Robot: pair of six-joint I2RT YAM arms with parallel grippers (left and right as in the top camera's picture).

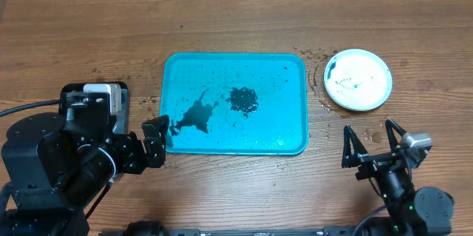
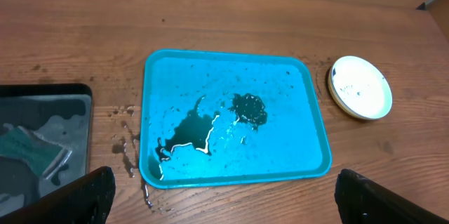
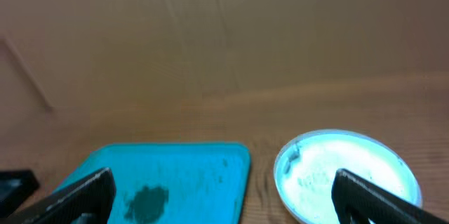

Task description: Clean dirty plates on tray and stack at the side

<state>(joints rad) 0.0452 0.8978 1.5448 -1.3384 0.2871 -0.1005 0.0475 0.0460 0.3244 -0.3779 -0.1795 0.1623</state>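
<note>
The turquoise tray (image 1: 273, 118) lies mid-table with a dark puddle and dark specks in it and no plate on it. It also shows in the left wrist view (image 2: 280, 147) and the right wrist view (image 3: 203, 175). The plates (image 1: 358, 79) sit stacked on the wood right of the tray, a white one with dark smears on top and another rim beneath; they also show in both wrist views (image 2: 360, 87) (image 3: 344, 175). My left gripper (image 1: 157, 141) is open and empty by the tray's front left corner (image 2: 224, 203). My right gripper (image 1: 368, 126) is open and empty, in front of the plates (image 3: 224, 196).
A black tray (image 2: 42, 94) with a green sponge (image 2: 31, 150) in water sits left of the turquoise tray, mostly under my left arm in the overhead view. Water drops lie on the wood (image 2: 126, 140) between the two trays and near the plates (image 1: 318, 88).
</note>
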